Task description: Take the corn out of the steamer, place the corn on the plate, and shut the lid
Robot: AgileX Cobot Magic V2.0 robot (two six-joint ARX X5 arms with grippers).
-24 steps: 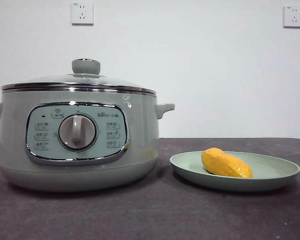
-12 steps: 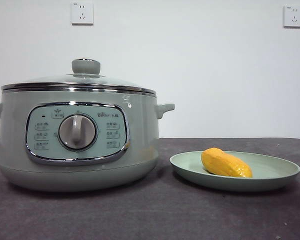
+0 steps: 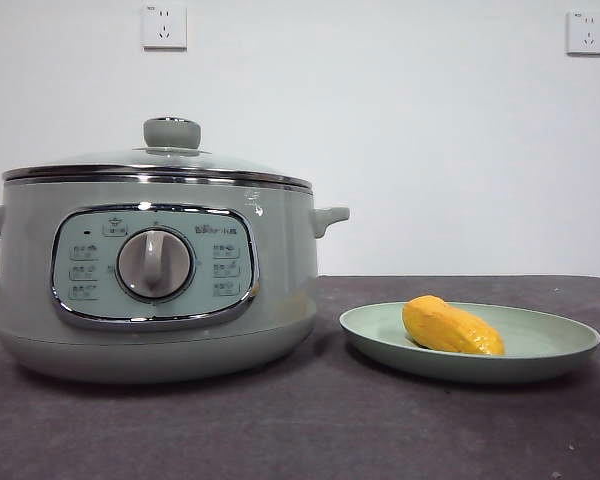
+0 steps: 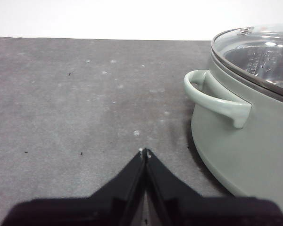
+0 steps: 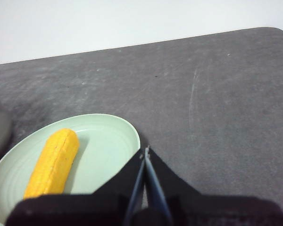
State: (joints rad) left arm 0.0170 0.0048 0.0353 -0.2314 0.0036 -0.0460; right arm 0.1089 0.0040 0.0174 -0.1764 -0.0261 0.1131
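My corn (image 3: pixel 451 328) on plate (image 3: pixel 565 350), lid (image 3: pixel 160 160) on steamer (image 3: pixel 280 290), both grippers' jaws closed, empty.

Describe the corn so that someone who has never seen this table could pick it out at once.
Start at the steamer, the big grey-green pot with its lid on. Beside it on the dark table sits a shallow pale green plate. The corn lies on that plate: a stubby yellow-orange cob with tapered ends, the only brightly coloured thing among pale green and grey ones.
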